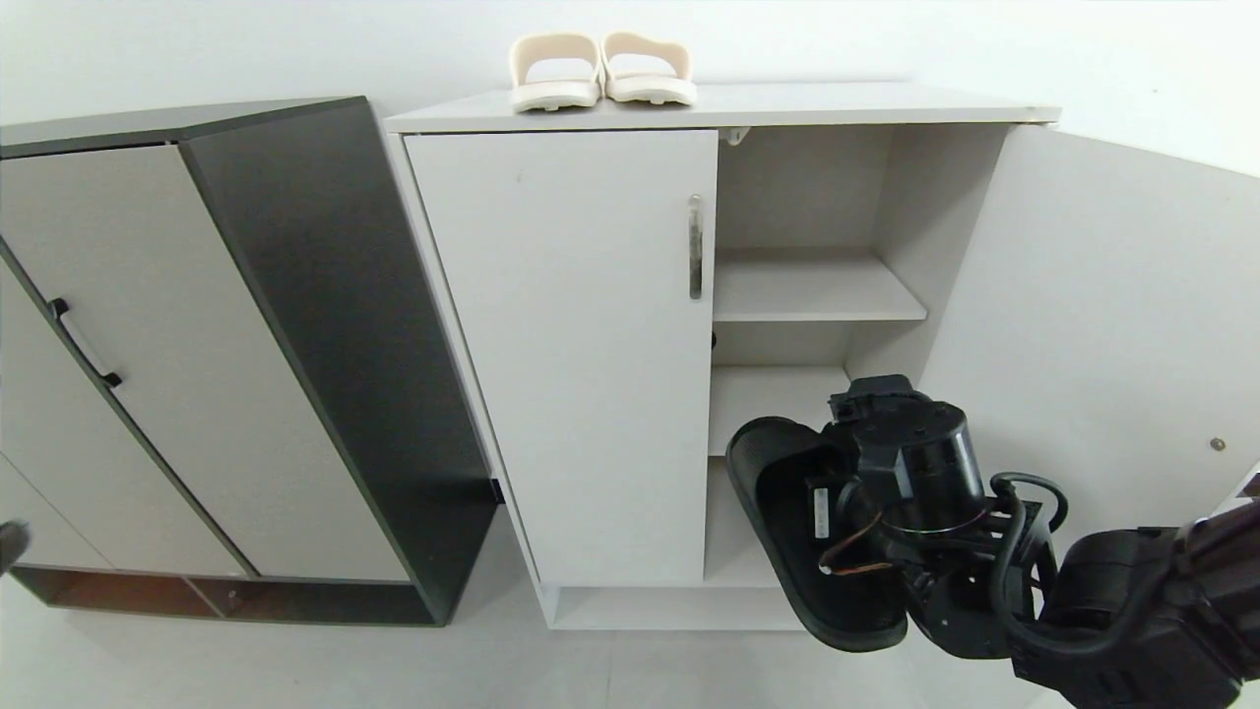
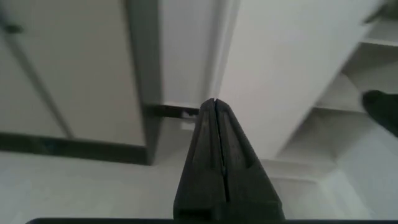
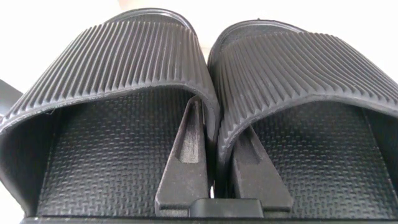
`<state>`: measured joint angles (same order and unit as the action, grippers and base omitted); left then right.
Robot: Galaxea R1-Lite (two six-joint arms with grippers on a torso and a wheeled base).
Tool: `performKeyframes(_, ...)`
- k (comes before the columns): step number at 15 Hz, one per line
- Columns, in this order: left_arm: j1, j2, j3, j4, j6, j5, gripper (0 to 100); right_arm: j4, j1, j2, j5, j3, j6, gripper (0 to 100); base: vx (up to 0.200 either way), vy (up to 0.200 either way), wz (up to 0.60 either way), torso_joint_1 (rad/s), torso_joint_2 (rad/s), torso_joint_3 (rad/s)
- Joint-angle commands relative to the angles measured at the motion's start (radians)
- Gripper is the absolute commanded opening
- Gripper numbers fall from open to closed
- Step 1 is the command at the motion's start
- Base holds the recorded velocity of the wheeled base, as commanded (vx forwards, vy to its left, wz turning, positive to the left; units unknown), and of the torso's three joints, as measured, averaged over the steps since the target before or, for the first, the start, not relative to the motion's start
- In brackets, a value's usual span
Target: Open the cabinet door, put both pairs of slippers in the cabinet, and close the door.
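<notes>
The right gripper [image 3: 217,124] has one finger inside each of the black slippers [image 3: 124,74], its jaws clamped on the two touching inner strap edges. The pair hangs just before the open right half of the white cabinet [image 1: 886,103], level with its lower shelf [image 1: 778,389]. The right door [image 1: 1102,325] stands open and the left door [image 1: 561,345] is closed. Cream slippers [image 1: 600,69] sit on the cabinet's top. The left gripper [image 2: 214,155] is pressed closed, holding nothing.

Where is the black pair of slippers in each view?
Head view: black slippers low, right of middle, before the open compartment.
Left wrist view: a dark toe beside the open shelves, likely theirs.
Right wrist view: close up, side by side, the right gripper clamping their inner walls.
Shared landmark: the white cabinet's closed door, in head and left wrist views.
</notes>
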<state>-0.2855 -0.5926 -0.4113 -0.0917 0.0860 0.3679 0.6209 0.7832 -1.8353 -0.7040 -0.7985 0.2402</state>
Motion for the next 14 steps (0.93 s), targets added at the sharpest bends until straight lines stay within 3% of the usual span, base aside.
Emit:
performKeyframes(1,0.241,0.410,0.256,0.121,-0.012,0.028,0,0.000,0.001,-0.025,-0.002,-0.002,0.002,0,0.000,0.000,0.00,0.000,0.00,0.000)
performKeyframes(3,0.244,0.507,0.338,0.135,-0.026,-0.015,0,0.003,0.001,-0.028,-0.002,0.004,0.007,0,0.000,0.000,0.00,0.000,0.00,0.000)
performKeyframes(4,0.261,0.545,0.402,0.078,-0.046,-0.153,0,0.019,0.001,-0.027,-0.002,0.007,0.007,0,0.000,0.000,0.00,0.000,0.00,0.000)
performKeyframes(5,0.269,0.557,0.411,0.049,-0.045,-0.241,0,0.022,0.001,-0.024,-0.002,0.007,0.007,0,0.000,0.000,0.00,0.000,0.00,0.000)
performKeyframes(6,0.281,0.593,0.411,0.064,-0.061,-0.388,0,0.023,0.005,-0.016,-0.003,0.012,0.007,0,0.000,0.000,0.00,0.000,0.00,0.000)
performKeyframes(7,0.282,0.593,0.411,0.092,-0.100,-0.399,0,0.023,0.013,-0.004,-0.002,0.018,0.004,0,0.000,0.000,0.00,0.000,0.00,0.000)
performKeyframes(14,0.282,0.593,0.411,0.093,-0.106,-0.403,0,0.026,0.016,-0.009,-0.002,0.001,0.005,0,0.000,0.000,0.00,0.000,0.00,0.000)
